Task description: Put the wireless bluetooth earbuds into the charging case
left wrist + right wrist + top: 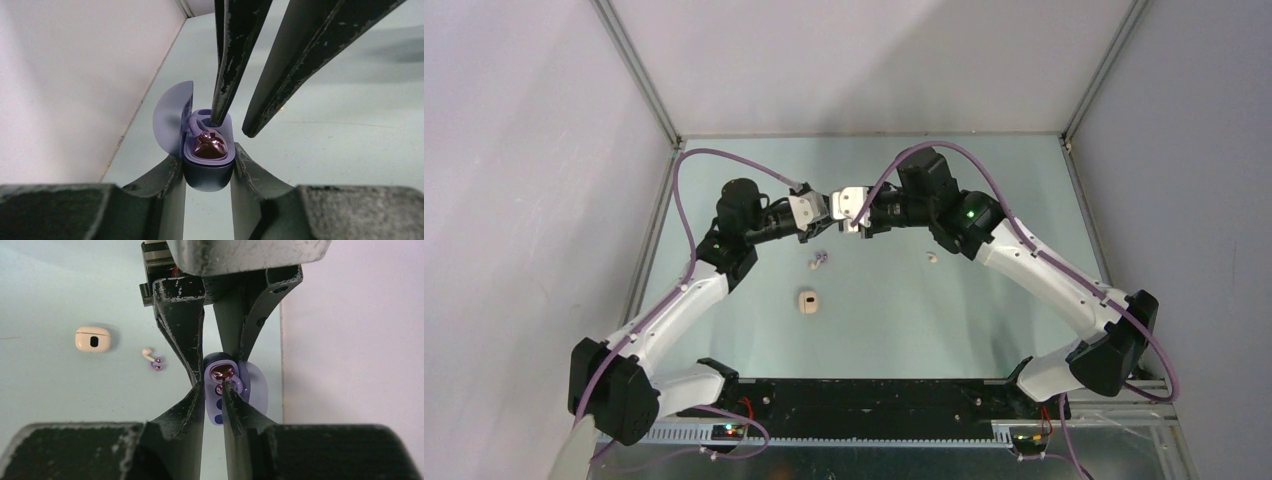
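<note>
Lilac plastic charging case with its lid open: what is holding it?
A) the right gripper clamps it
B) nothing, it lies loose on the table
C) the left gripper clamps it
C: in the left wrist view the lilac plastic charging case sits clamped between the own fingers of the left gripper, while the right gripper only reaches one fingertip to its open top.

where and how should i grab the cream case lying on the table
Pinch the cream case across its narrower width, fingers on the two long sides, coming straight down from above. It lies flat with bare table around it; the rounded ends would probably slip.
</note>
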`<state>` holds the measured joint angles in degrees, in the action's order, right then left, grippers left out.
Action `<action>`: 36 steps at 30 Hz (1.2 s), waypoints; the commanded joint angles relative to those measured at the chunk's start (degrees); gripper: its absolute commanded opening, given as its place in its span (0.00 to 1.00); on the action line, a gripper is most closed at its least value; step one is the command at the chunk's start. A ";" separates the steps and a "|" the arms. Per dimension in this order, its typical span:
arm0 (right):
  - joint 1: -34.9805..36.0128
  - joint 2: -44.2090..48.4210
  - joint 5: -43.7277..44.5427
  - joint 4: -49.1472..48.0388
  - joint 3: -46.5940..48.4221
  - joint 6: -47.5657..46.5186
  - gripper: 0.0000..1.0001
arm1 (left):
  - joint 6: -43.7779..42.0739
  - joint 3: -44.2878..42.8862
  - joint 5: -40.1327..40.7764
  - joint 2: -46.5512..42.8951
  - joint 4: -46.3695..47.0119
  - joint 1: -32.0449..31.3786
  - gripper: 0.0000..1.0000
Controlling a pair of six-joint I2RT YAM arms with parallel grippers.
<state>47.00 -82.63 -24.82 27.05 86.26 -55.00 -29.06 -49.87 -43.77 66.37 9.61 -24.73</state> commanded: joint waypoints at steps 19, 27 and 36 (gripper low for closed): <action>-0.40 -1.83 -3.11 -2.41 1.74 5.03 0.22 | 7.33 -2.03 1.97 0.68 8.45 0.06 0.00; -1.44 0.35 -0.78 -0.43 1.56 3.79 0.21 | 6.80 -1.79 2.06 1.63 8.14 0.12 0.00; -4.74 4.13 -4.08 1.38 -0.74 8.89 0.29 | 11.97 -1.30 7.99 0.91 8.19 1.87 0.00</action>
<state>44.10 -82.67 -26.20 28.88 86.24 -50.50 -21.34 -49.89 -39.86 68.34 15.33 -24.18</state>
